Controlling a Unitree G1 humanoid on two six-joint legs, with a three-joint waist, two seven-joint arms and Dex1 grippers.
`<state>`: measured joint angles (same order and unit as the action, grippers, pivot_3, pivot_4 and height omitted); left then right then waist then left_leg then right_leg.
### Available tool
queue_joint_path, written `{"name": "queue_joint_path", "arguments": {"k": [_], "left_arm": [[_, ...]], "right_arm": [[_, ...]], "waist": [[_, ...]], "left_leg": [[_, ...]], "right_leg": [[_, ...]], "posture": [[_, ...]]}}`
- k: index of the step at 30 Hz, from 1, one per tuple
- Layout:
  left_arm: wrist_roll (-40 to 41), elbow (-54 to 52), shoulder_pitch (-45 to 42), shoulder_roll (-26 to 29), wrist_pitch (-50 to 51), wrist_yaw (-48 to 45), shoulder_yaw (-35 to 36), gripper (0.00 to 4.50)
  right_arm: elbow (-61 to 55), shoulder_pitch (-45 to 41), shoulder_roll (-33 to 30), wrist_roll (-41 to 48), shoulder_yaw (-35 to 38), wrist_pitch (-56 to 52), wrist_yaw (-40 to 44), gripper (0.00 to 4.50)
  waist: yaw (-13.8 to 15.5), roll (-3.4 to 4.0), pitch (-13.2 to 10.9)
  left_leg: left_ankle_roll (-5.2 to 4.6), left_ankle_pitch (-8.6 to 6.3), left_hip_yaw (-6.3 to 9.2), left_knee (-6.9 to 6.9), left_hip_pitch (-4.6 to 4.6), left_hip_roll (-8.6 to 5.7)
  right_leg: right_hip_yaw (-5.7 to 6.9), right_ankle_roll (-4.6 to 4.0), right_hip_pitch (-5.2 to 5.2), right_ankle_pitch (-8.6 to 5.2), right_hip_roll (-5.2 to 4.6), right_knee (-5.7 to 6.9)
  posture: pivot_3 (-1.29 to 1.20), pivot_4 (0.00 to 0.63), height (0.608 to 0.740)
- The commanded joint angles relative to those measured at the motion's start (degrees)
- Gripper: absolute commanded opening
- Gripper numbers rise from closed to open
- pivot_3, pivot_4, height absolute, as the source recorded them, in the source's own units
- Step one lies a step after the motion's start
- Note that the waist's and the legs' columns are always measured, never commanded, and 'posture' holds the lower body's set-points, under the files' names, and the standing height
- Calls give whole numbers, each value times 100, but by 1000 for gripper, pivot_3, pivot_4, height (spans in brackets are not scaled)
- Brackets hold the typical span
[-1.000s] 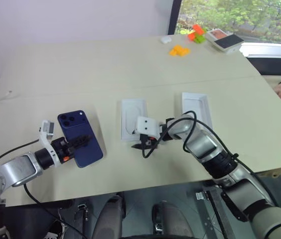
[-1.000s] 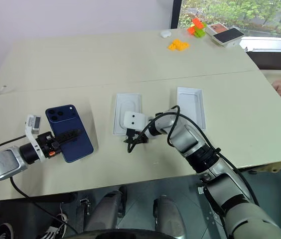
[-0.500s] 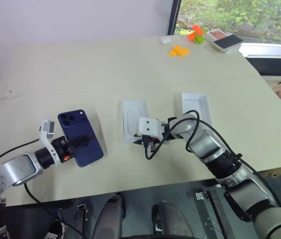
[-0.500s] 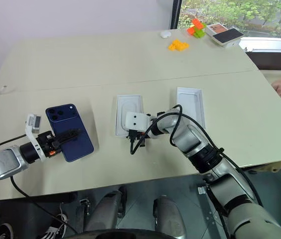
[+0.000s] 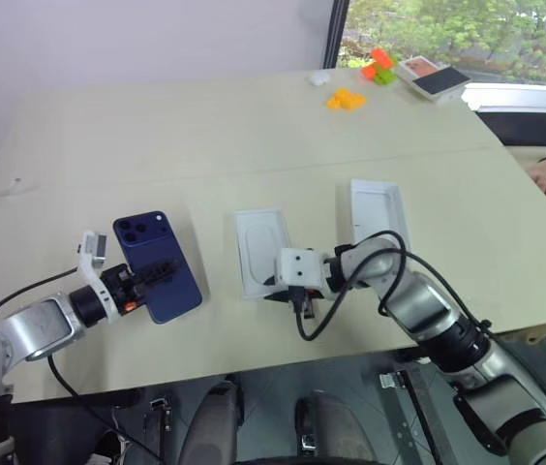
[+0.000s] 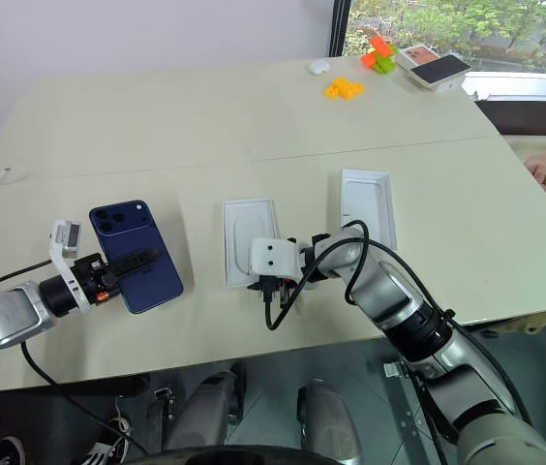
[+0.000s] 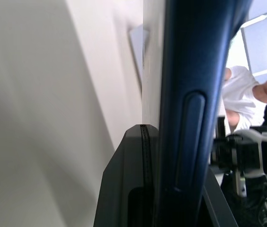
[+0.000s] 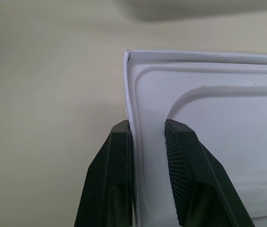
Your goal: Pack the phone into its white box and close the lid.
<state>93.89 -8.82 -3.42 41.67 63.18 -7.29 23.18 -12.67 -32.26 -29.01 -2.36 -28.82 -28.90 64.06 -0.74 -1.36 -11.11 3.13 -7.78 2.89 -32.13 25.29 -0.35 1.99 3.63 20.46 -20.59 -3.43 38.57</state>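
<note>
Near the worktop's (image 5: 254,145) front edge, our right gripper (image 8: 148,142) pinches the recessed white box part's (image 5: 261,252) end wall — drag level, clear the white cardboard tray (image 5: 379,208); our left gripper (image 5: 147,281) clamps the navy-blue phone (image 5: 157,266) aloft.

Phone (image 5: 156,266): dark navy slab, glossy back, smooth satin side band. White insert (image 5: 262,250): thin moulded plastic, smooth, faint sheen. White box (image 5: 379,208): matt card. Table (image 5: 205,136): pale beige laminate, smooth, matt. Fingers (image 8: 183,165): black plastic, ribbed pads
</note>
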Motion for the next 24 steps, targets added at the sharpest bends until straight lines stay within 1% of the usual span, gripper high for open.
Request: {"name": "queue_joint_path", "arguments": {"k": [1, 6, 8, 9, 10, 14, 17, 19, 24], "left_arm": [[54, -193, -240, -32, -136, -37, -10, 0], [12, -170, -432, -99, -115, 31, -159, 0], [-20, -133, -489, -114, -131, 50, -179, 0], [-10, -112, -520, -132, -133, 68, -184, 0], [-21, -98, -549, -152, -136, 88, -194, 0], [-68, -108, -630, -236, -139, 172, -244, 0], [93, -107, -763, -347, -118, 405, -355, 0], [173, -175, -893, -476, -135, 561, -502, 0], [464, -107, -1390, -963, -236, 1200, -927, 0]], "right_arm": [[-318, 106, 102, 139, -72, -313, -81, 536], [-316, 115, 173, 64, -194, -381, -209, 536], [-225, 96, 189, 65, -201, -318, -238, 1529], [-184, 81, 221, 73, -194, -372, -279, 1899], [-160, 60, 245, 87, -191, -411, -302, 2359], [-148, -39, 339, 169, -125, -322, -361, 4331], [-148, -215, 543, 637, 340, -624, -363, 4331], [-45, -373, 543, 924, 715, -619, -299, 4331], [220, -528, 103, 1810, 1577, -598, 289, 4331]], "waist": [[12, 0, 0], [2, -1, 1], [2, -1, 1], [8, -1, 1], [9, -1, 1], [9, -1, 1], [6, 0, 0], [13, 0, 0], [109, 0, 0]], "left_leg": [[-1, 0, 0, 0, 0, 0], [-13, -6, 1, -8, -4, 0], [-14, -6, 1, -9, -4, 0], [-13, -5, 1, -9, -5, 0], [-13, -5, 1, -9, -6, 0], [-13, -5, 1, -12, -5, 0], [-12, -4, 2, -17, -6, 0], [-10, -3, 3, -23, -6, 0], [-36, -20, 8, -81, 0, 1]], "right_leg": [[0, 0, 0, 0, 0, 2], [0, -3, -1, 2, 0, 11], [-1, -3, -1, 2, 1, 15], [-1, -3, 0, 2, 1, 19], [-1, -3, 2, 2, 1, 25], [-1, -3, 4, 2, 2, 33], [-1, -3, 4, 2, 2, 41], [-1, -3, 4, 2, 2, 47], [1, 6, -18, 6, 8, 50]], "posture": [[0, 150, 740], [0, 150, 740], [0, 150, 740], [0, 150, 740], [0, 150, 740], [0, 150, 740], [0, 150, 740], [0, 150, 740], [0, 150, 740]]}}
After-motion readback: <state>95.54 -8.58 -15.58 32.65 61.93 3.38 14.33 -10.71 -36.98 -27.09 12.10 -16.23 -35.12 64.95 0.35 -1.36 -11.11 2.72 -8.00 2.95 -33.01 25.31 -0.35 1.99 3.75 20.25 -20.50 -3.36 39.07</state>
